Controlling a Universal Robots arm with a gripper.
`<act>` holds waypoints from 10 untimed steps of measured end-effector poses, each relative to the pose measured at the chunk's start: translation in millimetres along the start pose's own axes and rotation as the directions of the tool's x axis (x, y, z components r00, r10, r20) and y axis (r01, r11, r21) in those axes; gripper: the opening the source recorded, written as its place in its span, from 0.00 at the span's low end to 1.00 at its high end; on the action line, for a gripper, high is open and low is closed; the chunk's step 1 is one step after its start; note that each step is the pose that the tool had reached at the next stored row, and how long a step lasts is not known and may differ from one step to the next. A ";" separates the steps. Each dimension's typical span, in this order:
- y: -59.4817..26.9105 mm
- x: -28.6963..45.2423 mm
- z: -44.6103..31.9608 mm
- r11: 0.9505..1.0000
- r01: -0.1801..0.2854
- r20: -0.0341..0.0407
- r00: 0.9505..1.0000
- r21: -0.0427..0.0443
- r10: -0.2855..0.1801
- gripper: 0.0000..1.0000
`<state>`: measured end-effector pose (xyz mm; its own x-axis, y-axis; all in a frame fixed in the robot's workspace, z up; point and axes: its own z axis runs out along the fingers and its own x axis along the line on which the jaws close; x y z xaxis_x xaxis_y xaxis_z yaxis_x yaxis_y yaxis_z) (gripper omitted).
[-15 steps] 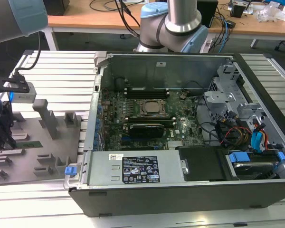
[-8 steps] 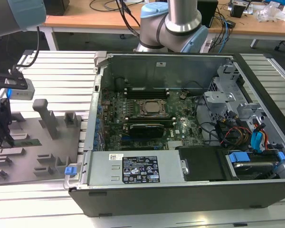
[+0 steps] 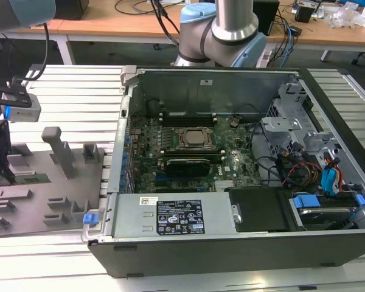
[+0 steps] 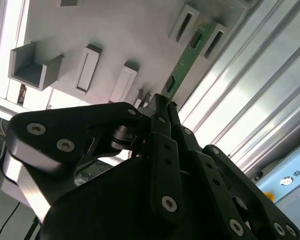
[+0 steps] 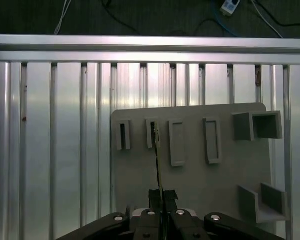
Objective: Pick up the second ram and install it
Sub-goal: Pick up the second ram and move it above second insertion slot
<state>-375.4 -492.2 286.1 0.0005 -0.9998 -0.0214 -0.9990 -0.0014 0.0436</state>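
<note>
The second ram [image 4: 186, 59] is a narrow green stick with small dark chips. In both wrist views my gripper [image 4: 162, 104] is shut on its near end. Its far end reaches a slotted block of the grey holder plate [image 4: 125, 30]. The first wrist view shows the ram [image 5: 157, 160] edge-on, running from my gripper [image 5: 161, 194] to a slot in the holder plate [image 5: 225, 175]. At the exterior view's left, the ram [image 3: 35, 178] lies low over the holder plate [image 3: 55, 194], with my gripper [image 3: 12, 177] at its end.
An open computer case [image 3: 231, 243] fills the exterior view's middle and right, with the motherboard's CPU socket [image 3: 193, 138] and memory slots [image 3: 187, 116] inside. Tall grey blocks [image 3: 56, 149] stand on the holder plate. Ribbed aluminium table [image 5: 50, 150] surrounds the plate.
</note>
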 end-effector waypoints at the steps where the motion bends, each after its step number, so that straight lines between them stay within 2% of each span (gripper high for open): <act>1: 0.1 -0.1 -1.7 1.000 0.000 0.000 1.000 0.000 0.000 0.14; 10: 0.7 -0.4 -15.1 1.000 0.000 0.000 1.000 0.000 0.000 0.14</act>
<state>-375.5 -492.1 301.3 0.0004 -0.9998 -0.0215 -0.9991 -0.0013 0.0435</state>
